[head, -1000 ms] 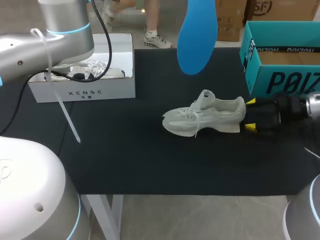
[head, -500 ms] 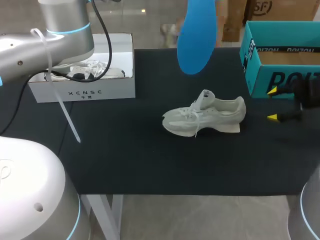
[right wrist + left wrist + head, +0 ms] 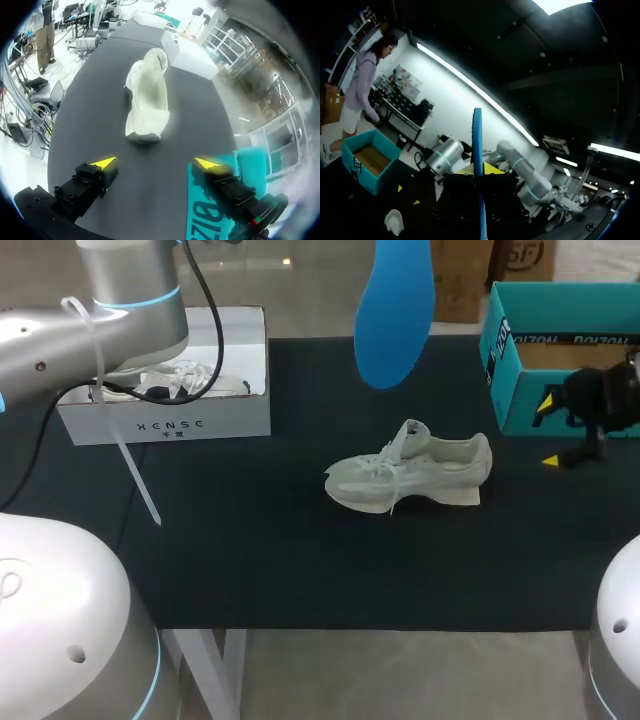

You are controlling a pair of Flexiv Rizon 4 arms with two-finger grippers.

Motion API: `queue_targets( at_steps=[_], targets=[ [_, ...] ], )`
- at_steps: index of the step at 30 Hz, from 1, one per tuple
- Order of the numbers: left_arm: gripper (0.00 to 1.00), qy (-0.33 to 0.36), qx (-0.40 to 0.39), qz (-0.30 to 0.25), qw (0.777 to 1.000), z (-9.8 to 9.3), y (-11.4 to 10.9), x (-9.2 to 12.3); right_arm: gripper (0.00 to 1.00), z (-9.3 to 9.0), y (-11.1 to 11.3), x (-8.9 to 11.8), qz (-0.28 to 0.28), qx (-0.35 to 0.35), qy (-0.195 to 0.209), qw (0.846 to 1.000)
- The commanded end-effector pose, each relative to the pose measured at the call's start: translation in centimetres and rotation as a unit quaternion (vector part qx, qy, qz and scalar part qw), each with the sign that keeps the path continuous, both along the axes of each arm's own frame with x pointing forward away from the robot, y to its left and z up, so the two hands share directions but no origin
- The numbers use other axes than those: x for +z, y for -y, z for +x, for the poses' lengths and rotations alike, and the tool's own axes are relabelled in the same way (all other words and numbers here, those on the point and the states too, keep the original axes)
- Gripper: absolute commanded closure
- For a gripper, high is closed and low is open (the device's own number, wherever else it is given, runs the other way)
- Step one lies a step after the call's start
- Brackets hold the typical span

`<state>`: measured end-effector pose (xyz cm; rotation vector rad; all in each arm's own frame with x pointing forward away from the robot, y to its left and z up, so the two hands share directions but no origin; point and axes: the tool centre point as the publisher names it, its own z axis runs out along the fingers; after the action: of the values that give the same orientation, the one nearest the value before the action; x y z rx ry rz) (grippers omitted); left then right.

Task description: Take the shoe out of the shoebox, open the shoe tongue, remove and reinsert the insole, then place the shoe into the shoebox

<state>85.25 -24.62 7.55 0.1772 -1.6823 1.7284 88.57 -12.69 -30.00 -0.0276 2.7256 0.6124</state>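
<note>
A pale grey shoe (image 3: 410, 475) stands upright in the middle of the black table (image 3: 260, 550), toe to the left. High above it hangs a blue insole (image 3: 395, 310), and my left gripper (image 3: 479, 171) is shut on the insole (image 3: 478, 150), which shows edge-on between its fingers. My right gripper (image 3: 547, 430) stands open to the right of the shoe's heel, apart from it and in front of the teal shoebox (image 3: 560, 350). In the right wrist view the shoe (image 3: 147, 97) lies well ahead of the open gripper (image 3: 155, 163), with nothing between its fingers.
A white box (image 3: 165, 400) holding another shoe stands at the back left, partly behind my left arm (image 3: 90, 320). The teal shoebox (image 3: 200, 212) is close beside the right finger in the right wrist view.
My right gripper has drawn back from the shoe's heel to the right, ending in front of the teal shoebox. The insole and shoe have stayed where they were.
</note>
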Motion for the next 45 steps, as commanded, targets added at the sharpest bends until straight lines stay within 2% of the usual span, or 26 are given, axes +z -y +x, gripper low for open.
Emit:
queue_targets(
  at_steps=[1, 13, 19, 25, 33, 36, 45],
  targets=[
    [1.00, 0.000, 0.001, 0.001, 1.000, 0.0, 0.0, 0.0, 0.00, 0.2, -0.9, 1.2, -0.106, -0.021, -0.009, 0.994],
    [1.00, 0.000, 0.001, 0.001, 1.000, 0.0, 0.0, 0.0, 0.00, 0.1, -3.8, 2.9, -0.129, 0.027, -0.007, 0.991],
    [1.00, 0.000, 0.001, 0.001, 1.000, 0.0, 0.0, 0.0, 0.00, -1.1, -3.7, 3.9, -0.146, 0.018, -0.009, 0.989],
    [1.00, 0.000, 0.001, 0.001, 1.000, 0.0, 0.0, 0.0, 0.00, -2.4, -3.6, 3.9, -0.157, 0.009, -0.014, 0.988],
    [1.00, 0.000, 0.001, 0.001, 1.000, 0.0, 0.0, 0.0, 0.00, -2.2, -4.4, 3.6, -0.150, 0.008, -0.018, 0.988],
    [1.00, 0.009, -0.008, -0.009, 1.000, -0.6, 0.1, 1.0, 0.00, -2.0, -4.7, 3.4, -0.144, 0.009, -0.018, 0.989],
    [1.00, 0.023, 0.006, 0.027, 0.999, -2.9, 0.2, 3.9, 0.00, -1.3, -5.7, 2.7, -0.132, 0.015, -0.017, 0.991]
  ],
)
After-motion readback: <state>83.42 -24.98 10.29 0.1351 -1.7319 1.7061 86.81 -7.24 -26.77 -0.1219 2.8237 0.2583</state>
